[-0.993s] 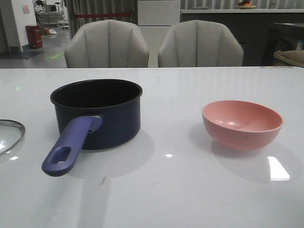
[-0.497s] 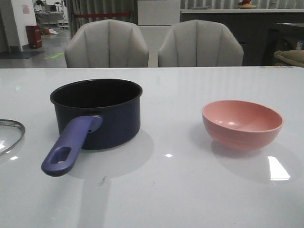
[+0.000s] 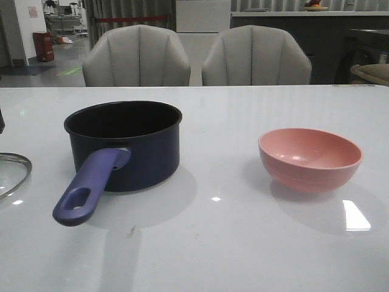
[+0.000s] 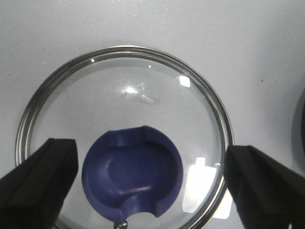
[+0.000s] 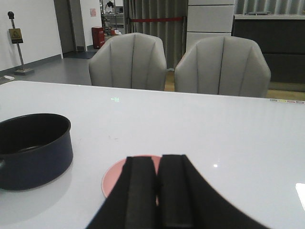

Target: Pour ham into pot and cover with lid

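Front camera sat low at table edge, faced forward across table [image 3: 243, 243] toward two chairs [image 3: 137, 56]. Left wrist camera looked straight down, close over lid [image 4: 124, 138]. Right wrist camera looked level and forward, apparently just behind bowl [image 5: 116, 177]. Front and right wrist shared pot [image 3: 124, 145], bowl, chairs.

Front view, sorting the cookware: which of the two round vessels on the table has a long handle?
The dark navy pot, on the left, has a purple-blue handle. The pink bowl has none.
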